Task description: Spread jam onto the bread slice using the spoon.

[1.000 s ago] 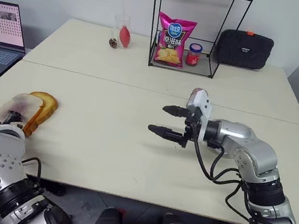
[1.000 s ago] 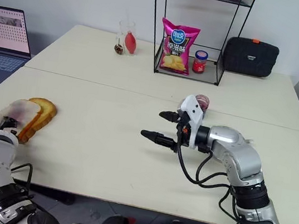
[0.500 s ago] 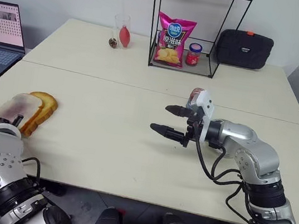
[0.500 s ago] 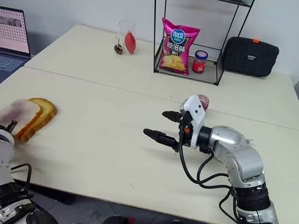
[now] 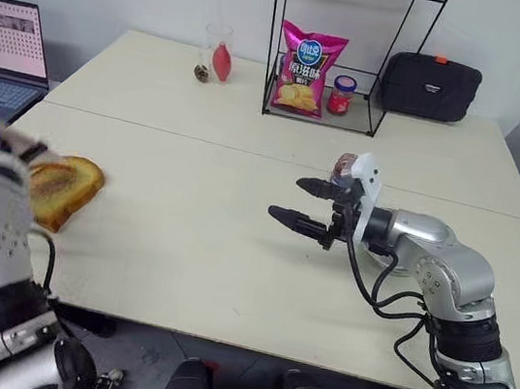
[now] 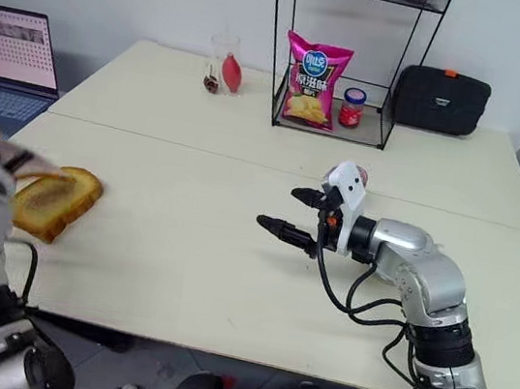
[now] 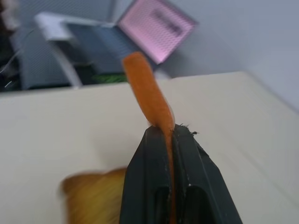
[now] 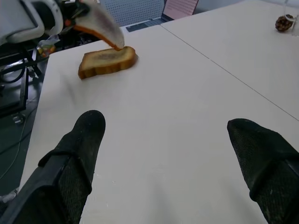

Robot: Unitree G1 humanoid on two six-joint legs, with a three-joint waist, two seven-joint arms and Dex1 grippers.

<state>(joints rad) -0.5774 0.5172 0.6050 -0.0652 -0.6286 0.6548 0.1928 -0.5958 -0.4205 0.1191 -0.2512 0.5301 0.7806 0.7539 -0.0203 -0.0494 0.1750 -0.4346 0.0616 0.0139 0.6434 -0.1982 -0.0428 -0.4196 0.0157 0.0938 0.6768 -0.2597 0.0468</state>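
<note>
My left gripper (image 7: 168,133) is shut on the bread slice (image 7: 145,88), gripping its tan crust edge-on. It holds the pale slice (image 8: 100,25) in the air above the table's left end, over the golden toasted slice (image 5: 60,186) that lies flat there. My right gripper (image 5: 289,199) hovers open over the middle of the table, pointing left, with nothing between its fingers (image 8: 88,135). A small reddish dish (image 5: 345,163) peeks out behind the right hand. I cannot make out the jam, and the spoon is out of view.
A laptop (image 5: 8,44) stands at the far left. On the back table are a glass with a red thing in it (image 5: 218,51), a wire rack (image 5: 275,40) with a pink crisp bag (image 5: 310,55) and a blue-lidded red jar (image 5: 341,94), and a black pouch (image 5: 431,86).
My left gripper shut on the bread slice and lifted it up off the toasted slice. The right arm has stayed put, still open. The camera has shifted slightly.
</note>
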